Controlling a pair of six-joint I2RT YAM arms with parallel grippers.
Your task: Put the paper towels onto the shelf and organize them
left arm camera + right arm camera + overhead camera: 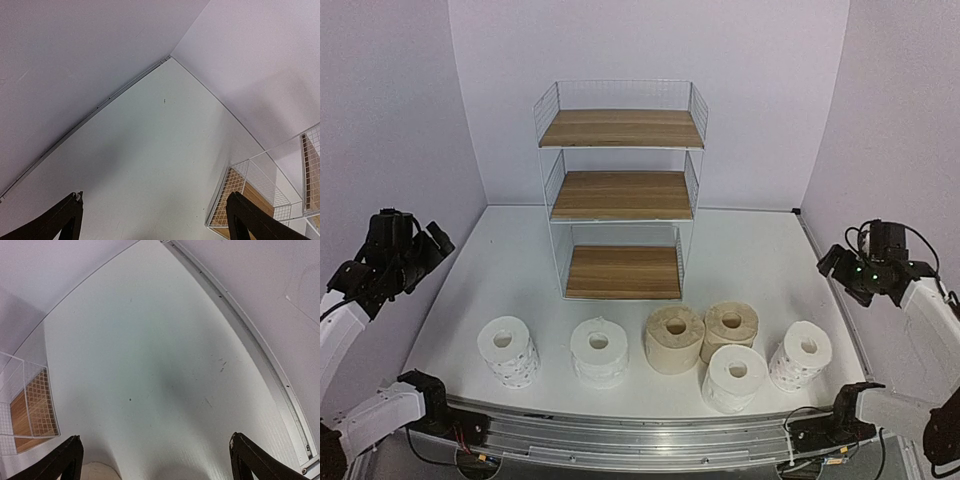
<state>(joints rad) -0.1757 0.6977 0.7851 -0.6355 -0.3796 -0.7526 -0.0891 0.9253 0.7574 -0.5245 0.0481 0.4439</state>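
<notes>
The shelf (623, 190) stands at the back middle of the table, its three wood boards bare. Six paper towel rolls stand on end in a row near the front: a dotted one (508, 350), a white one (599, 351), two beige ones (674, 338) (730, 329), a white one (735, 377) and a dotted one (800, 355). My left gripper (430, 245) hovers high at the far left, open and empty (155, 220). My right gripper (835, 262) hovers high at the far right, open and empty (155, 460). Both are well away from the rolls.
The white table (750, 250) is walled on three sides. The shelf's corner shows in the left wrist view (250, 195) and in the right wrist view (30, 405). A sliver of a beige roll (97, 472) shows at the right wrist view's bottom edge. A metal rail (650, 435) runs along the front.
</notes>
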